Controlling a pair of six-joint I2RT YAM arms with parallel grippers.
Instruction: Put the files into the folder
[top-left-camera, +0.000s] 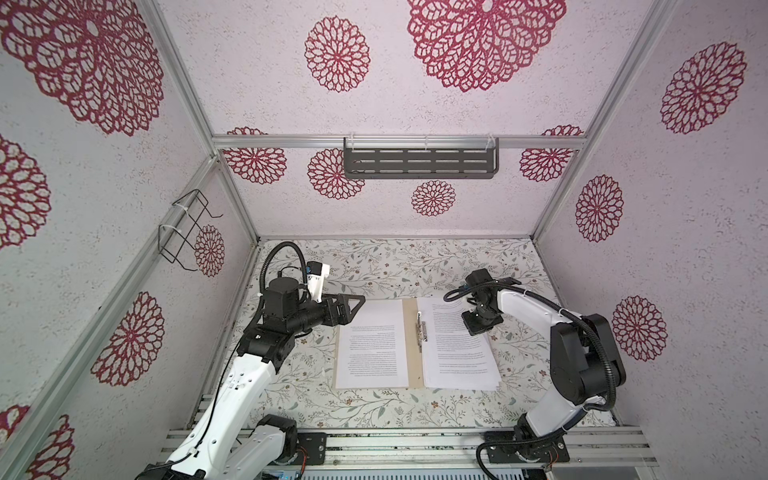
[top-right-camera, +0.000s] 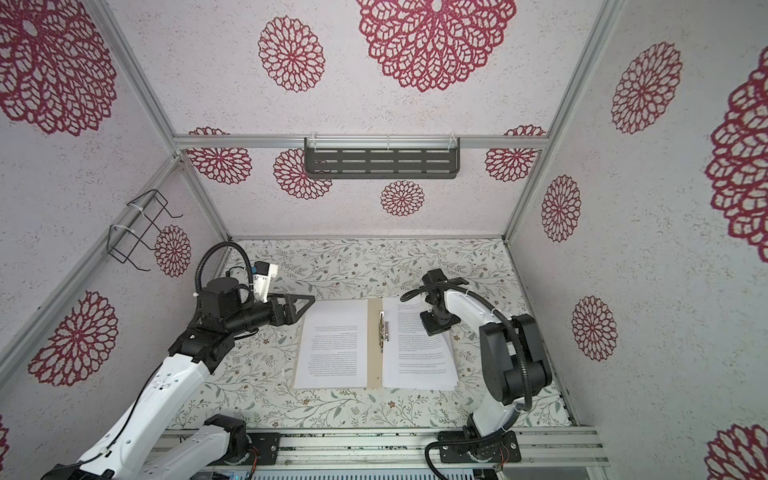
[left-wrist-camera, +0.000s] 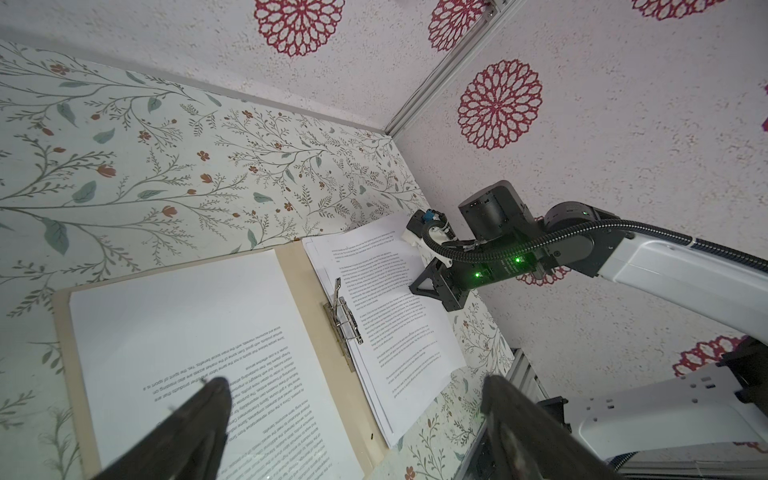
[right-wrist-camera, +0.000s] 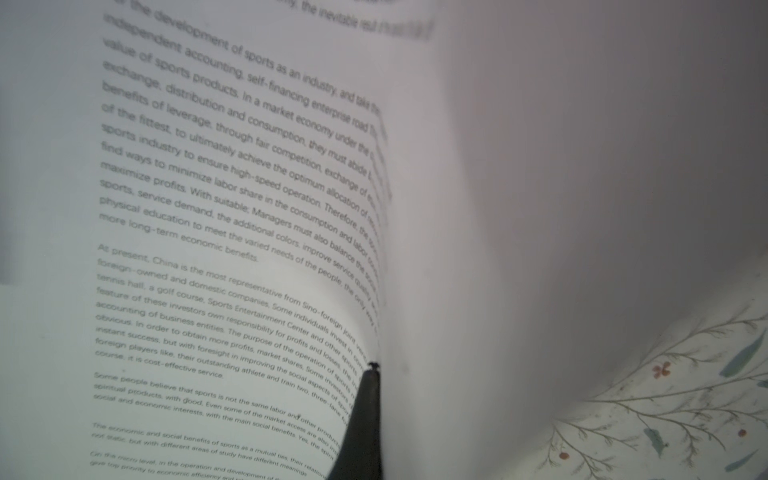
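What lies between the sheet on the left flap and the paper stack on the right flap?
A bare tan strip of the folder along its spine, carrying the metal fastener clip; this shows in both top views.

The files (top-left-camera: 457, 353) are thin matt white paper. The folder (top-left-camera: 414, 365) is matt tan card with a shiny metal clip (top-left-camera: 422, 332). The walls (top-left-camera: 249, 83) look rough, the frame (top-left-camera: 291, 142) is brushed metal, and the table (top-left-camera: 374, 411) is smooth.

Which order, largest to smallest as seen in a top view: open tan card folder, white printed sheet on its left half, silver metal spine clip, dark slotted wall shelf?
1. open tan card folder
2. white printed sheet on its left half and dark slotted wall shelf: too alike to rank
3. silver metal spine clip
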